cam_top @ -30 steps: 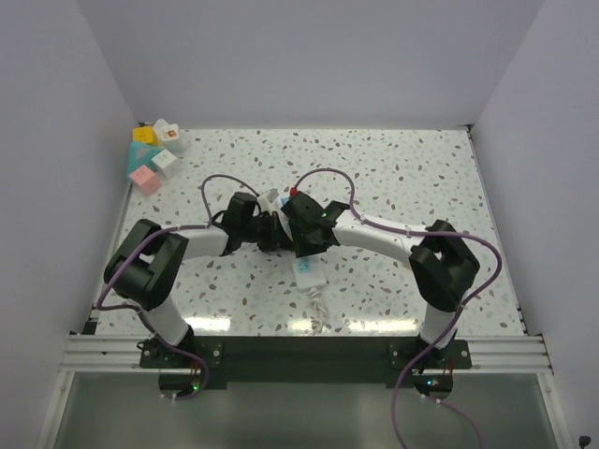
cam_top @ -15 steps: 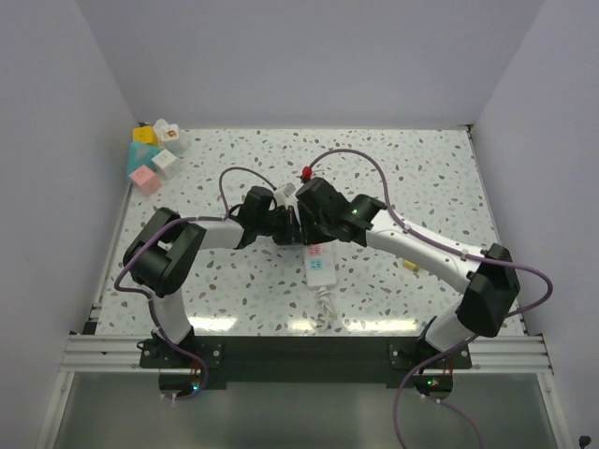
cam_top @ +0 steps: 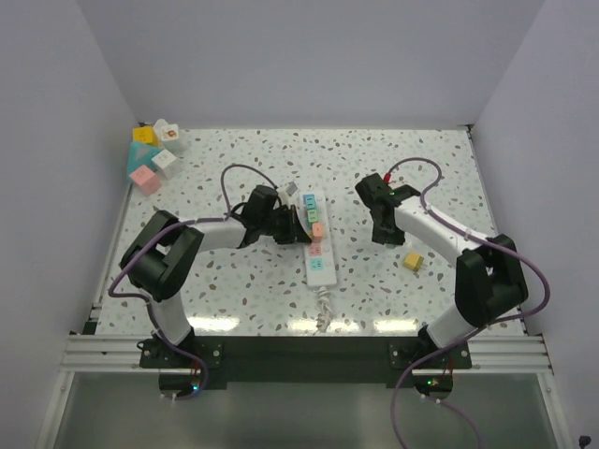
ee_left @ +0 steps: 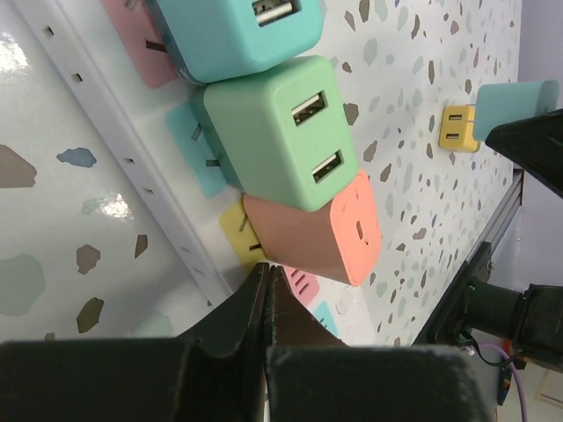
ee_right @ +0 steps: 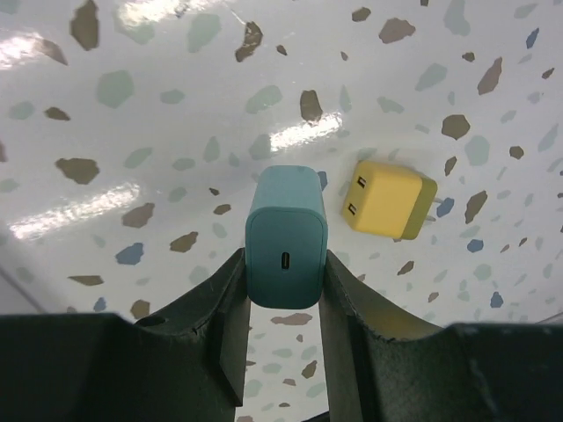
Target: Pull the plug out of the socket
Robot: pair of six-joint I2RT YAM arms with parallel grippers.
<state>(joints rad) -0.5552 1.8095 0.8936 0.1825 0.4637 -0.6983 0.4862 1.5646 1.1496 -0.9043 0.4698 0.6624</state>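
Right jaws: one plug; socket: three

The right claw no longer hangs over the socket. It is now well apart from it, out over the right side of the surface, with a teal plug pinched between its fingers, near a loose yellow plug. With that arm gone, most of the socket's face is uncovered from above. The left claw, closed, now sits slightly further right, at the socket's left edge.
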